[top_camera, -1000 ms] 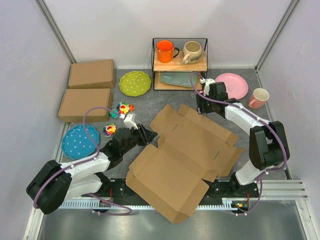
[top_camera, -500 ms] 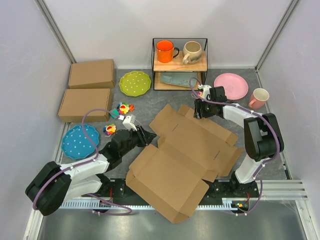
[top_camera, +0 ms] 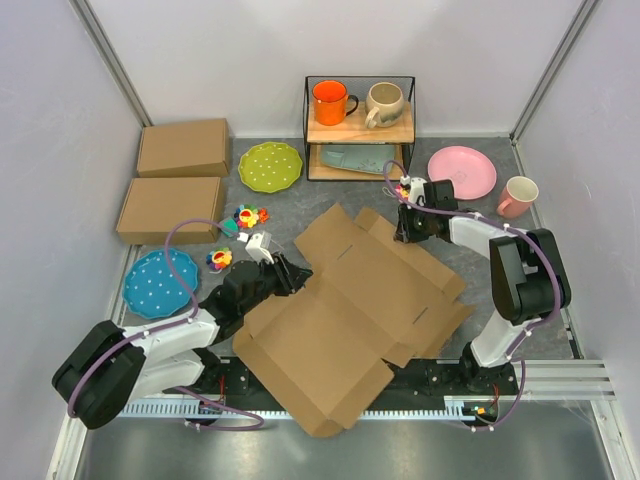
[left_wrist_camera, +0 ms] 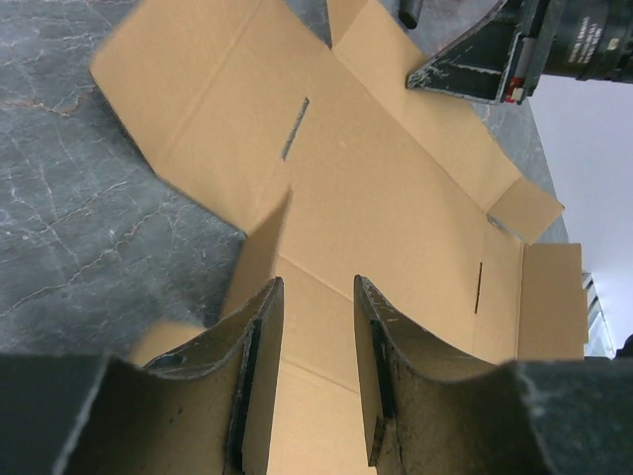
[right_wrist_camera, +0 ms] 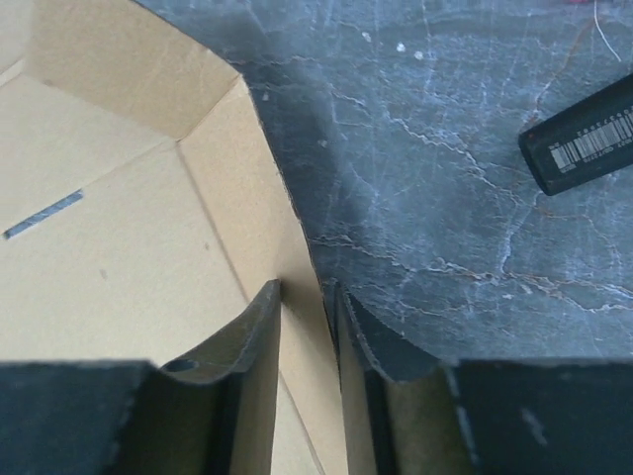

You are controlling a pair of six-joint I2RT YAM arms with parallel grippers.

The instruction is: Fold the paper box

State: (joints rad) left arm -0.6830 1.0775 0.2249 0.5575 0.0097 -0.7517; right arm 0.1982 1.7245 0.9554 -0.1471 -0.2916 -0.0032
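The paper box (top_camera: 350, 310) is a large brown die-cut cardboard sheet lying mostly flat in the middle of the table, with some flaps raised. My left gripper (top_camera: 296, 271) is at the sheet's left notch. In the left wrist view its jaws stand apart over the sheet (left_wrist_camera: 396, 198), with a raised flap (left_wrist_camera: 265, 233) against the left finger. My right gripper (top_camera: 405, 230) is at the sheet's far right flap. In the right wrist view its jaws are nearly together around the edge of that flap (right_wrist_camera: 267, 198).
Two ready-made brown boxes (top_camera: 183, 147) (top_camera: 170, 208) lie at the far left. A green plate (top_camera: 270, 165), a blue plate (top_camera: 160, 283), small coloured toys (top_camera: 250, 215), a rack with mugs (top_camera: 358, 115), a pink plate (top_camera: 463, 170) and a pink mug (top_camera: 518, 196) ring the sheet.
The cardboard sheet has slid left, now overlapping the left arm's side. My right gripper moved down onto the far right flap. The left gripper barely moved.
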